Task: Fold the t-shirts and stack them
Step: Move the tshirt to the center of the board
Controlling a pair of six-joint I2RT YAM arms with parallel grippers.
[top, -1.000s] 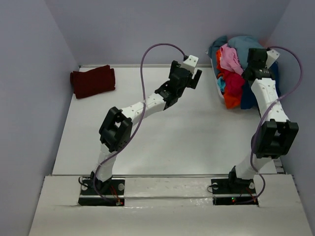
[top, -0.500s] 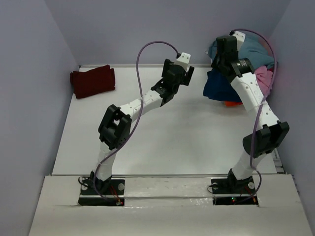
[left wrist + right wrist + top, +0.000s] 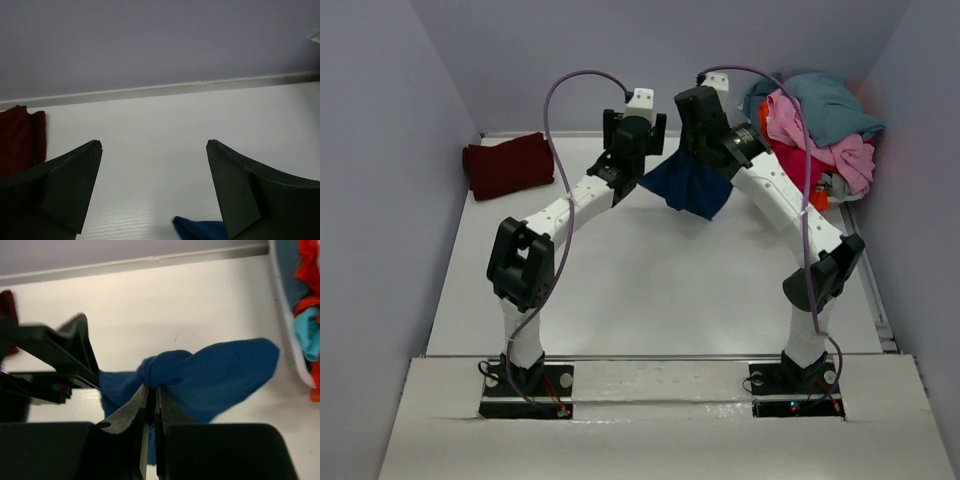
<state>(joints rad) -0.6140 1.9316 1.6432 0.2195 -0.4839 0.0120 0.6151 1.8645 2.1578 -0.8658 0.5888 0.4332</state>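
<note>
**While your right claw [image 3: 151,390] pinches a navy blue cloth t-shirt [image 3: 692,188], your left claw [image 3: 155,185] hangs spread**

Your right claw's fingers are pressed together on a bunched fold of the navy blue cloth t-shirt, which dangles over the far middle of the white table [image 3: 650,290]. Your left claw, jaws wide apart and holding nothing, is just beside the shirt's left edge. A folded dark maroon cloth t-shirt [image 3: 508,165] lies at the far left. A heap of teal, pink and red t-shirts [image 3: 820,120] sits at the far right.

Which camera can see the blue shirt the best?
The top external view: it shows nearly the whole blue shirt, hanging bunched. The right wrist view shows it close, partly behind the shut jaws. The left wrist view catches only a corner.
</note>
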